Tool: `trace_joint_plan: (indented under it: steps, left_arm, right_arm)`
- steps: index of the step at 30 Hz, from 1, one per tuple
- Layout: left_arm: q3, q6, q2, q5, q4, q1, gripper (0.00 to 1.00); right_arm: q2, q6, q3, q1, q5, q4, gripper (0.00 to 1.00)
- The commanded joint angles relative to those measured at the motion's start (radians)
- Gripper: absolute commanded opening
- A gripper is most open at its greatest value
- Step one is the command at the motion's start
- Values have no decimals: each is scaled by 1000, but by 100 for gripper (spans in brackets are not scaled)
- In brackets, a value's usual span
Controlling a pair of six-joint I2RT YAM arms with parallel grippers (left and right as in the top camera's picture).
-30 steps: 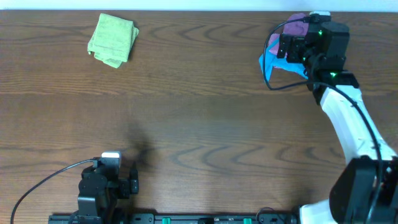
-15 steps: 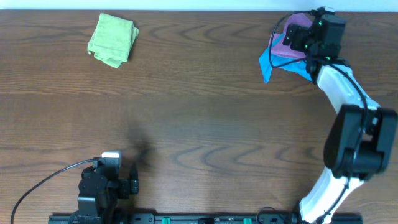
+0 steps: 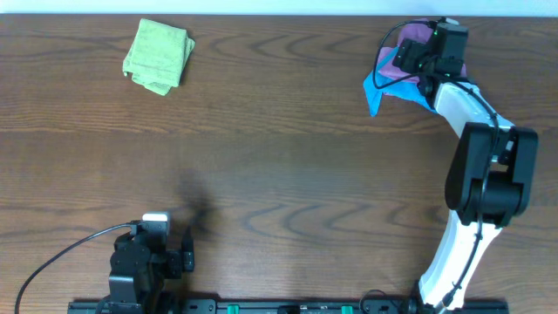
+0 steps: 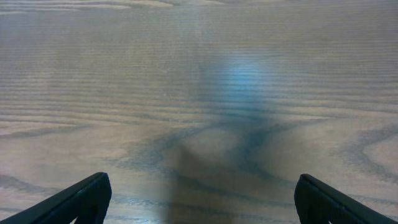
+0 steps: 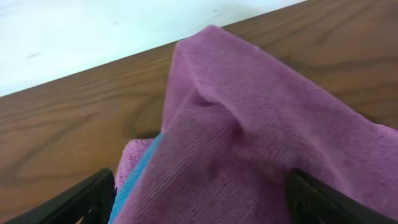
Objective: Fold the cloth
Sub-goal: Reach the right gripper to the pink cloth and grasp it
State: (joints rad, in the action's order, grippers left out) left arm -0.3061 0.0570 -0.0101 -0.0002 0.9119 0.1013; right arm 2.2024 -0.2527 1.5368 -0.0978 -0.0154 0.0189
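Right tool [image 5: 199,202] stands with its jaws spread wide, one finger at each lower corner of the wrist view, and the purple cloth [image 5: 249,137] fills the space between them. I see no pinch on the fabric, so I record the tool as open and poised over the cloth, not holding it. Left tool [image 4: 199,199] is also spread wide, over bare worktop [image 3: 279,131] at the near left, well apart from the work.

Location of the task item: the purple cloth lies bunched at the far right of the worktop, close to its far edge, resting on top of a bright blue cloth [image 3: 375,94]. A sliver of that blue fabric shows just under the purple fold in the right wrist view.

Risks noted, in my judgement:
- Closing here may catch both layers, because the blue cloth sits directly beneath. The blue one would then travel with the purple.
- The purple cloth is crumpled, and I cannot find a clean corner or its tag. A grip on the middle of the heap would give a lump, not a fold.
- Any push away from me may slide fabric over the far edge.
- A black cable [image 3: 382,54] loops beside the heap and could snag.

A lime-green cloth [image 3: 159,55] lies far left, clear of all this.
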Motion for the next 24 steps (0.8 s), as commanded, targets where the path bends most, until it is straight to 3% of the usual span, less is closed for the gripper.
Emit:
trace_joint_plan:
  steps: [1, 12, 18, 21, 24]
  left_arm:
    - [8, 22, 6, -3, 60, 4, 95]
    - [8, 22, 6, -3, 60, 4, 95]
    - [8, 21, 6, -3, 60, 4, 95]
    - [8, 22, 6, -3, 60, 4, 95]
    - [8, 21, 6, -3, 60, 4, 95]
  right_arm:
    - [8, -12, 21, -27, -40, -9, 88]
    - [3, 44, 22, -34, -75, -35, 94]
    - [18, 49, 21, -38, -86, -60, 85]
    - [37, 48, 21, -41, -86, -64, 67]
    - [38, 52, 21, -41, -86, -55, 41]
